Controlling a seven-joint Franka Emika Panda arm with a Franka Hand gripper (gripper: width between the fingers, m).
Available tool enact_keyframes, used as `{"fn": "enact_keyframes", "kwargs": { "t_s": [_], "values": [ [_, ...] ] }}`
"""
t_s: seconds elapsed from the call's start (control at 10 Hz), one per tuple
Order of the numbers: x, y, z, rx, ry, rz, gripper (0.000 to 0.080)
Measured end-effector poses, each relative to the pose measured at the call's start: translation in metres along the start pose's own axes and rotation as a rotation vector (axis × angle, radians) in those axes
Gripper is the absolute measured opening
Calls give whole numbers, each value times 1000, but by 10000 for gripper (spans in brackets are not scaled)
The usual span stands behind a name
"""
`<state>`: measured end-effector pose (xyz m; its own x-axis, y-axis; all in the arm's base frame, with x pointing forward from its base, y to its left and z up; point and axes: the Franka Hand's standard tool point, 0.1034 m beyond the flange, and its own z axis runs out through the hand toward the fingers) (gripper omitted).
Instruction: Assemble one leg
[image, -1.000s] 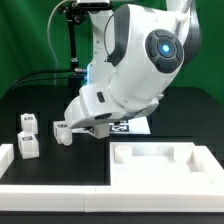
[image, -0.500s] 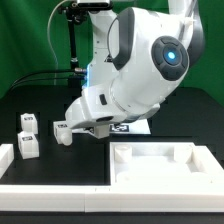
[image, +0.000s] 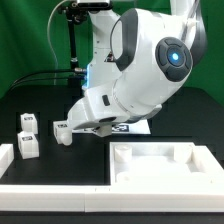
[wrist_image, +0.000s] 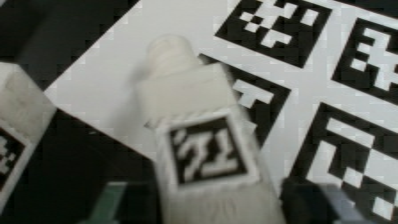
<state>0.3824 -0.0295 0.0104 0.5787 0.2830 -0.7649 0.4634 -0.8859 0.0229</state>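
While the gripper (image: 76, 128) sits low over the black table (image: 45, 105), the leg (image: 62, 132) shows just beneath it in the exterior view, square end toward the camera, lying roughly level rather than upright. Can't tell from that view if it rests on the table or hangs just above.

Wrist cam: leg (wrist_image: 199, 130) fills the middle of the shot, one square tag facing the camera, round end pointing away from the fingers (wrist_image: 111, 200). The body runs back in between both dark fingers. They flank it closely, a narrow setting, but the shot is blurred and thin dark strips show on each side, so I can't tell whether the pads are touching or gripping.

Behind the leg in the wrist cam is the marker board (wrist_image: 338, 60), its edge crossing under the leg's tagged body. Another white tagged part (wrist_image: 15, 120) shows at the frame edge, just beside the leg and not touching it. It's too cropped to identify.

Exterior view, further out: two more legs (image: 28, 122) (image: 28, 146) lie on their sides at the left, one behind the other, apart from the held-side leg. The marker board lies flat under the arm's bulk, right of the gripper. The large white tabletop (image: 120, 152) lies at the front right, rim up, well clear of the gripper. A white ledge (image: 50, 190) runs along the near edge.
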Motion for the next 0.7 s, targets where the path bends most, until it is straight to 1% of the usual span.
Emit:
{"fn": "enact_keyframes", "kwargs": {
  "t_s": [0.2, 0.3, 0.4, 0.5, 0.6, 0.7],
  "values": [
    [1, 0, -3, -1, 1, 0, 285],
    [2, 0, -12, 1, 3, 4, 284],
    [1, -4, -35, 50, -4, 25, 284],
    [4, -5, -70, 104, 32, 45, 285],
    [1, -5, -98, 160, 29, 56, 285],
    [3, 7, -123, 160, 70, 52, 285]
  ]
}}
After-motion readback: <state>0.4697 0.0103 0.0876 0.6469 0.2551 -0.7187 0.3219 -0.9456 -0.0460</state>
